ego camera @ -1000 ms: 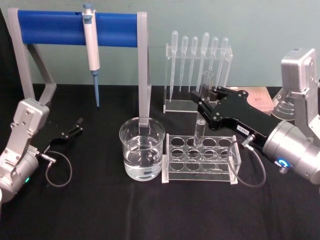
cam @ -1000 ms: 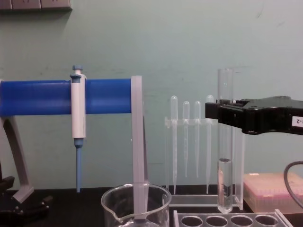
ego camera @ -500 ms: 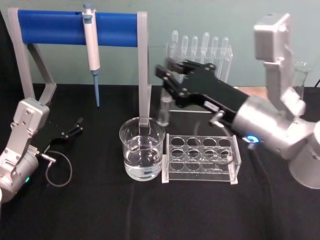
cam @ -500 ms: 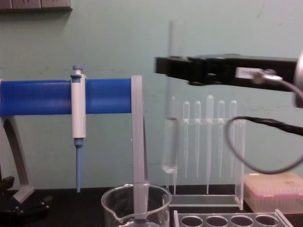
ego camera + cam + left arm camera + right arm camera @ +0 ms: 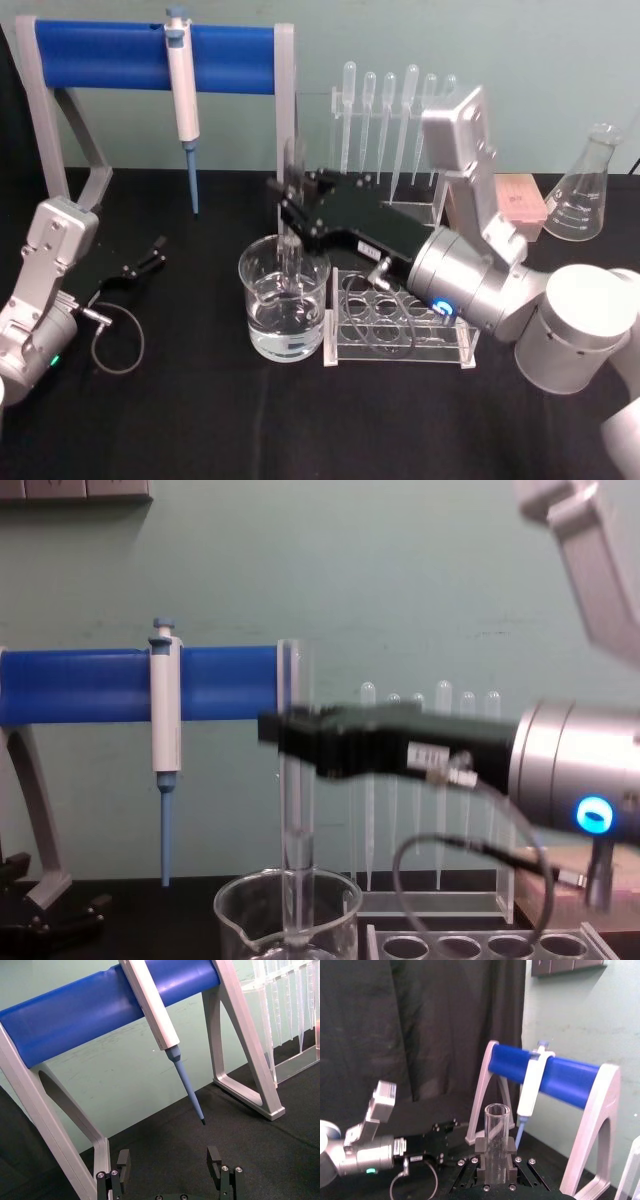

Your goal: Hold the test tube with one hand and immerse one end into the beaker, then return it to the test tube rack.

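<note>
The test tube [image 5: 291, 235] stands upright over the beaker [image 5: 283, 318], a wide clear glass with water in its lower half. The tube's round lower end is below the beaker's rim. In the chest view the test tube [image 5: 297, 810] runs down past the rim of the beaker [image 5: 240, 918]. My right gripper [image 5: 292, 207] is shut on the tube's upper part, reaching in from the right, and the right gripper [image 5: 290, 735] holds it upright. In the right wrist view the test tube [image 5: 496, 1127] rises open-rimmed from the right gripper [image 5: 495, 1152]. My left gripper [image 5: 152, 252] hangs open at the far left above the table; in the left wrist view the left gripper [image 5: 169, 1160] holds nothing.
A clear rack with round holes [image 5: 400, 322] stands right of the beaker, under my right arm. Behind are a pipette rack [image 5: 395, 120], a blue-barred stand [image 5: 110, 55] with a hanging micropipette [image 5: 182, 90], a conical flask [image 5: 585, 200] and a pink box [image 5: 520, 200].
My right gripper has carried the test tube left from above the holed rack to over the beaker and lowered its end into it. The left arm has not moved.
</note>
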You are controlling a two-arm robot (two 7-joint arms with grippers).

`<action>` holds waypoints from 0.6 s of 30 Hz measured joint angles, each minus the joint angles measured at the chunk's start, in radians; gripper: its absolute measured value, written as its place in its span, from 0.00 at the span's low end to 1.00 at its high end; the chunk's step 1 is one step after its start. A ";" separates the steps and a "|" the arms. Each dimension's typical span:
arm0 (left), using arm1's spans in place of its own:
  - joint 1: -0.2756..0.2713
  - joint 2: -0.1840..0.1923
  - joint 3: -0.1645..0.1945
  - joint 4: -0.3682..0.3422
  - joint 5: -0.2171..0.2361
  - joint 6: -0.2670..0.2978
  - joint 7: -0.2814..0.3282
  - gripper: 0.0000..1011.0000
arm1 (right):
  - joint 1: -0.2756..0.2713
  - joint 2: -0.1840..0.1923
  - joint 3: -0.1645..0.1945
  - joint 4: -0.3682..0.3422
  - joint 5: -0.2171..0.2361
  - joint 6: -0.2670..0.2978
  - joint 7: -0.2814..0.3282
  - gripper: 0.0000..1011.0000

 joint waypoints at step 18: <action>0.000 0.000 0.000 0.000 0.000 0.000 0.000 0.99 | -0.035 -0.035 -0.024 0.144 -0.059 -0.100 0.032 0.22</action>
